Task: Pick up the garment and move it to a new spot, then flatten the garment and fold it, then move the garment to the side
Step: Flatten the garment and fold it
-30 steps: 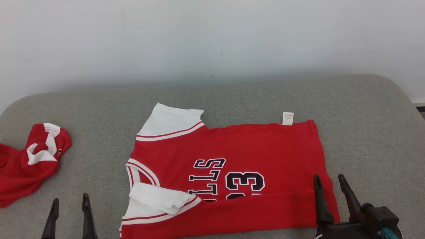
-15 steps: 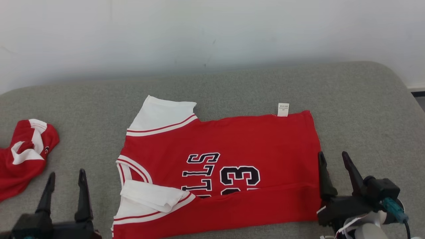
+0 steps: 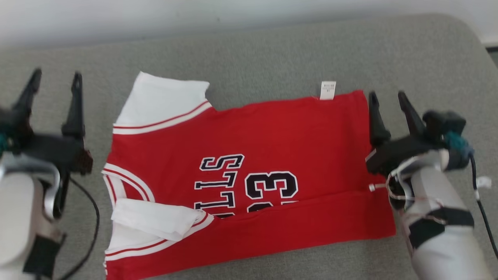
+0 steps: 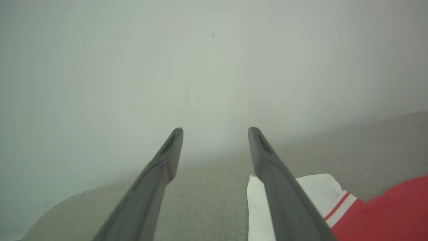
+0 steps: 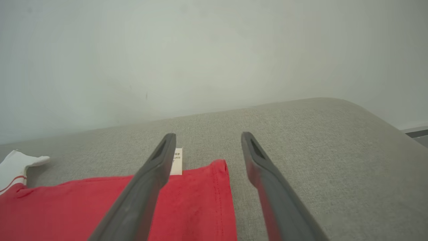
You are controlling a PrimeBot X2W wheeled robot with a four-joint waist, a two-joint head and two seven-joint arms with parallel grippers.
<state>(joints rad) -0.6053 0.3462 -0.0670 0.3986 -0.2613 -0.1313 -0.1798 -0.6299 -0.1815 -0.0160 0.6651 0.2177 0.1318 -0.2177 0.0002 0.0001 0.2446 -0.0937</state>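
Observation:
The garment (image 3: 272, 136) is a red jersey with white sleeves and dark lettering, spread sideways on the grey padded surface (image 3: 272, 50), its near long edge folded over. A white label (image 3: 328, 90) sticks out at its far edge. My left gripper (image 3: 54, 83) is open above the padding, just left of the far white sleeve (image 3: 163, 97); in the left wrist view that sleeve (image 4: 317, 187) lies under the right finger of the left gripper (image 4: 215, 134). My right gripper (image 3: 387, 103) is open beside the hem's far corner; the right wrist view has the right gripper (image 5: 208, 137) over that corner of the garment (image 5: 194, 207).
A white wall (image 5: 214, 50) rises behind the padded surface. The surface's rounded right edge (image 5: 384, 124) drops to a dark strip of floor (image 3: 492, 50). A black cable (image 3: 91, 217) loops from my left forearm.
The head camera has tilted down, so the picture shifted. Both open grippers have reached forward along the garment's sides, from its near corners to its far corners.

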